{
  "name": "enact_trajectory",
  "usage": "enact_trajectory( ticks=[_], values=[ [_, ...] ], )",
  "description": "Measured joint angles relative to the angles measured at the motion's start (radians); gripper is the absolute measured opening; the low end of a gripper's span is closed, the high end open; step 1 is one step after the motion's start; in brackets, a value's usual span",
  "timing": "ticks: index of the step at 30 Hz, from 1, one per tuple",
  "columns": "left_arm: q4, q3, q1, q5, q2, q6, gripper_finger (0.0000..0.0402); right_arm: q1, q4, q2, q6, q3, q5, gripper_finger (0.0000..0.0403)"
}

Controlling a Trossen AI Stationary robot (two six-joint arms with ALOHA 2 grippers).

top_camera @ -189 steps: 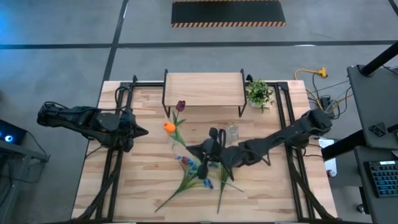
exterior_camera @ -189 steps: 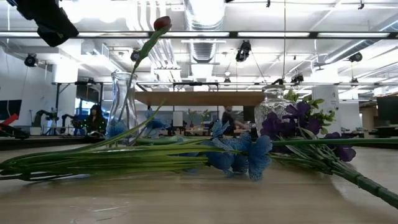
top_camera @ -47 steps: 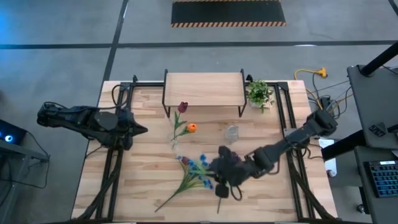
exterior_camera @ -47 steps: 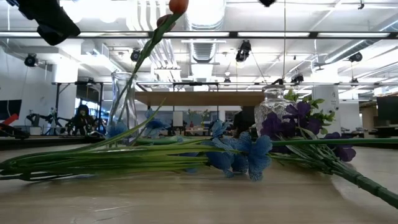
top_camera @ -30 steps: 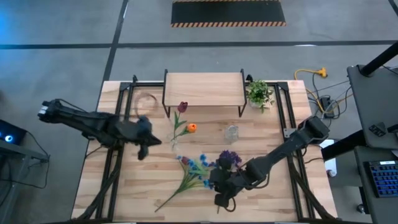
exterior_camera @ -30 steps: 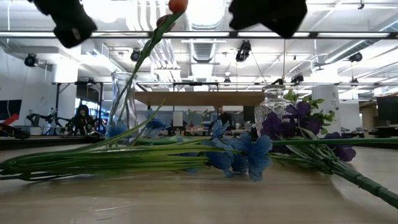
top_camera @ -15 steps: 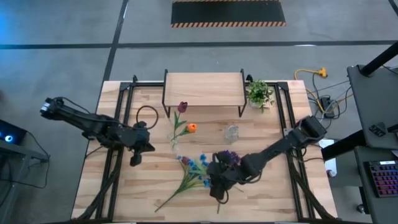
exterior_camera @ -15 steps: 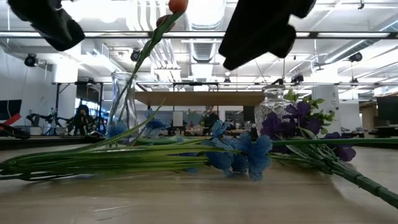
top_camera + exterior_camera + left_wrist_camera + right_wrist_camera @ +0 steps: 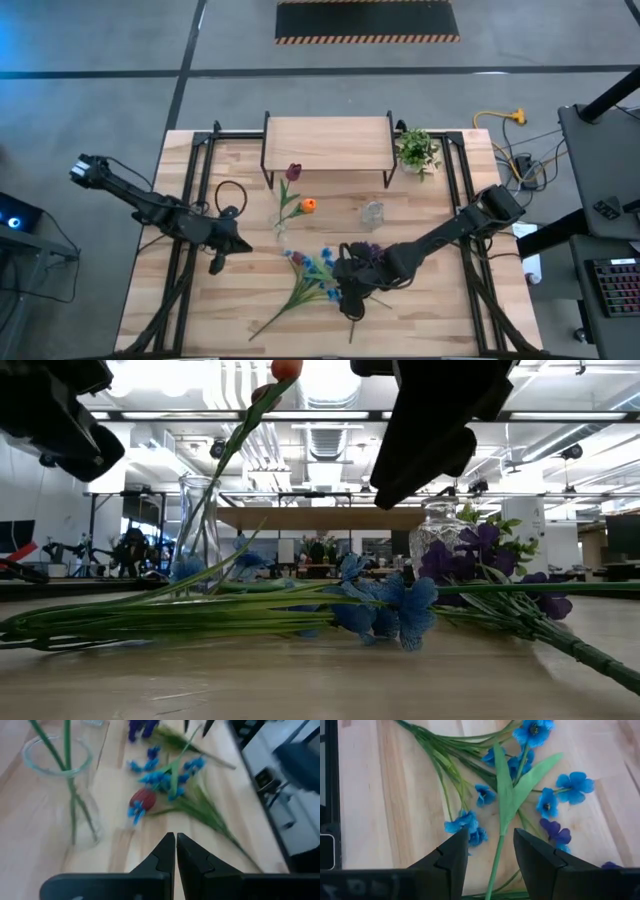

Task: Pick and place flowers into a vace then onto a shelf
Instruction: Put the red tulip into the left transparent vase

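Right tool hovered with fingers apart over the blue spray and loose flowers lying on the surface, left tool with fingers together near the glass vase holding 2 stems, shelf bare behind.

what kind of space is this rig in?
Probably an open lab or workshop: grey concrete floor with a hazard-striped black mat, exposed ceiling ducts and strip lights, and a black keyboard on a side desk.
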Motion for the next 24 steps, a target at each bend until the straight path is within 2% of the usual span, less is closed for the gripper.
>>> enact_trajectory(
  ticks=[4, 11, 16, 24],
  values=[
    [0.088, -0.073, -0.039, -0.025, -0.031, -0.008, 0.0000, 0.004, 0.002, 0.000, 0.002, -0.002, 0.001, 0.0143],
    [0.220, -0.191, -0.143, -0.025, -0.015, -0.138, 0.0000, 0.007, 0.019, 0.026, 0.013, -0.012, -0.023, 0.0141],
    [0.255, -0.190, -0.198, -0.066, 0.014, -0.167, 0.0000, 0.007, 0.036, 0.083, 0.032, -0.001, -0.047, 0.0139],
    [0.254, -0.187, -0.206, -0.075, 0.048, -0.212, 0.0000, 0.007, 0.023, 0.129, 0.105, 0.022, -0.019, 0.0132]
  ],
)
